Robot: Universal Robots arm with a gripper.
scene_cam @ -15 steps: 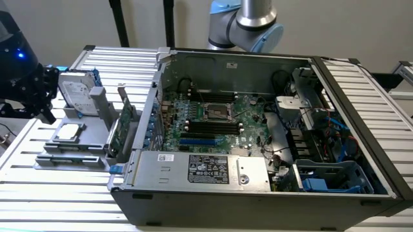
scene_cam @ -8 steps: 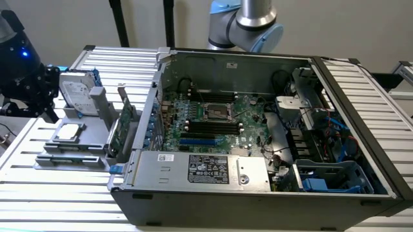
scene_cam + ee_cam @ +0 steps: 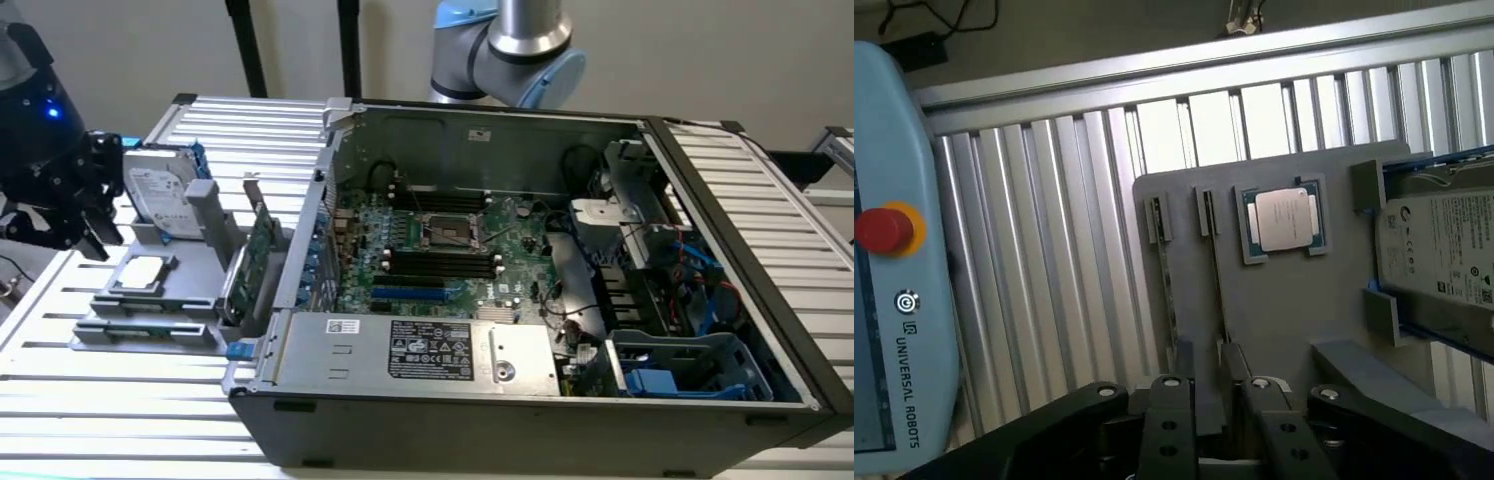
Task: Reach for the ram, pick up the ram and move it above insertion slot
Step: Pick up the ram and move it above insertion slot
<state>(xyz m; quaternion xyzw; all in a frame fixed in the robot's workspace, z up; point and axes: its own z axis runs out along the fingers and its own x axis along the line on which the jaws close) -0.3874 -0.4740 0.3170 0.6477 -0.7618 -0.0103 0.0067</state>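
A thin dark ram stick (image 3: 1216,280) stands on edge in a slot of the grey holder (image 3: 1294,320). A second thin stick (image 3: 1166,290) stands parallel beside it. My gripper (image 3: 1209,400) hovers over the holder's near end, open, with the first stick's end lying in line with the gap between the black fingers (image 3: 1169,430). In the exterior view the gripper (image 3: 80,225) hangs at the far left by the holder (image 3: 147,300), well away from the black memory slots (image 3: 441,262) on the motherboard inside the open case.
The holder also carries a CPU (image 3: 1286,220), a hard drive (image 3: 1444,250) and an upright expansion card (image 3: 254,265). A teach pendant (image 3: 894,300) with a red button lies beside it on the ribbed table. The case wall (image 3: 314,230) rises between holder and motherboard.
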